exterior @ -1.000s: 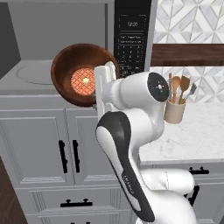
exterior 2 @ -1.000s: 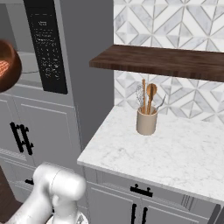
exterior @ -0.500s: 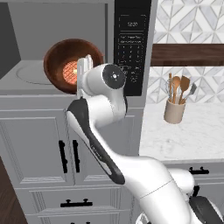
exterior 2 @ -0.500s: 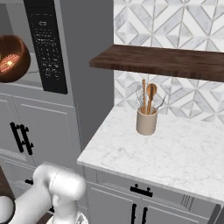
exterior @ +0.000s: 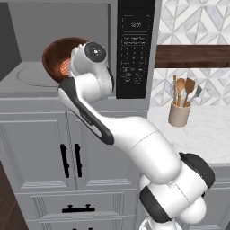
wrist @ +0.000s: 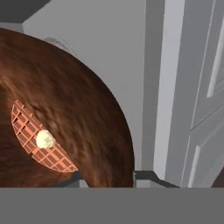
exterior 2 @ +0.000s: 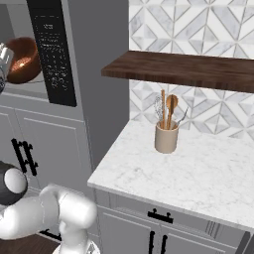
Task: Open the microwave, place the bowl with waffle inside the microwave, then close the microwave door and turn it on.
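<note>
I see my white arm reaching into the open grey microwave point(exterior: 54, 54), round reddish-brown wooden bowl point(exterior: 58, 56) tilted at its cavity mouth above the turntable, small orange grid waffle point(wrist: 37, 142) inside it, claw fingers hidden, grip state unclear.

Glossy white arm point(exterior: 134, 134), dark joints

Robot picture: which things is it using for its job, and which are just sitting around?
Job things: bowl, waffle inside it, microwave, the tool holding the bowl.

Just sitting around: utensil crock, wooden shelf, marble counter, grey cabinets.
</note>
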